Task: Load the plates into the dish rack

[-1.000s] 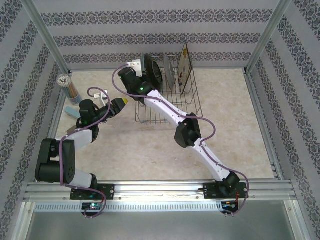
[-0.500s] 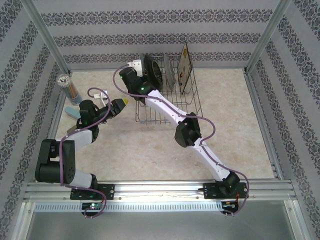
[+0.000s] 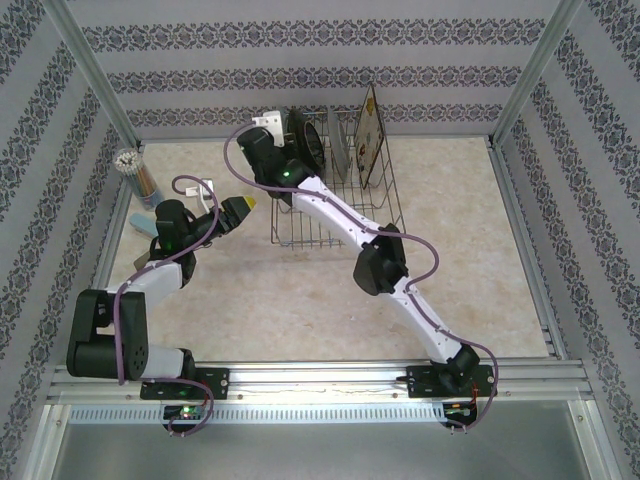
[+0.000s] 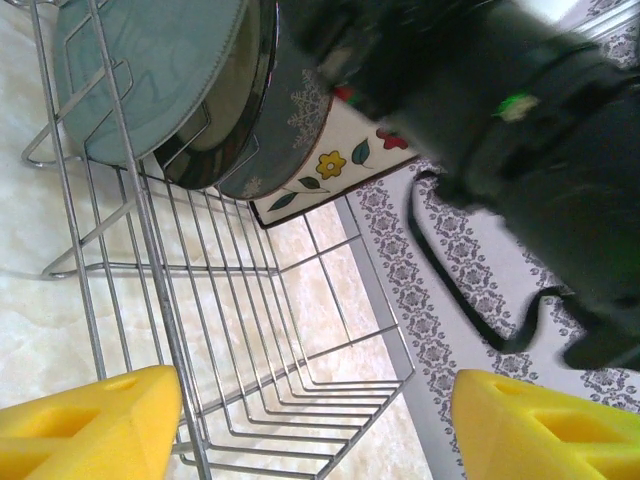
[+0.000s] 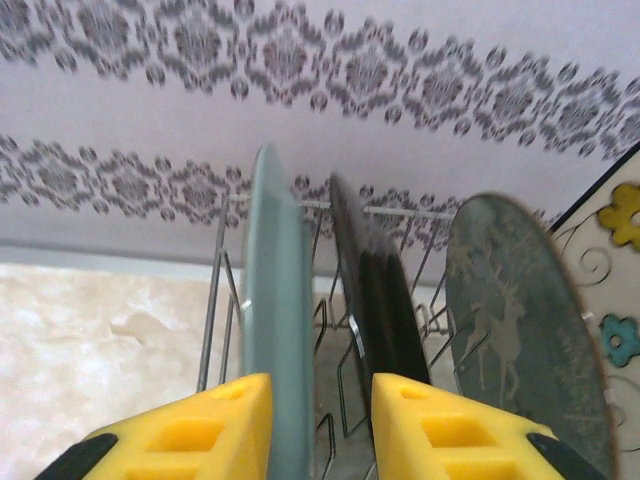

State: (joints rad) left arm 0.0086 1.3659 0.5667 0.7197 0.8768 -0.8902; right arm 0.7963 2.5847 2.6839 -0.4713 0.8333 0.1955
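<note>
The wire dish rack (image 3: 385, 205) stands at the back of the table with all the plates upright in it. In the right wrist view the light-blue plate (image 5: 275, 330) is edge-on between my right gripper's (image 5: 320, 430) yellow fingers. It rests against the left finger, with a clear gap to the right one, so the gripper is open. Beside it stand the dark-brown-rimmed plate (image 5: 375, 300), the grey reindeer plate (image 5: 520, 320) and the square floral plate (image 5: 615, 290). My left gripper (image 3: 243, 208) hovers open and empty just left of the rack (image 4: 300, 330).
A cup of coloured sticks (image 3: 130, 165) and a flat blue item (image 3: 143, 222) sit at the table's far left. A white camera mount sits on the left gripper. Patterned walls and metal posts (image 3: 100, 80) enclose the table.
My right gripper's jaws have parted off the light-blue plate, which stays standing in the rack. The left gripper has opened slightly wider, and its arm shifted a little.
</note>
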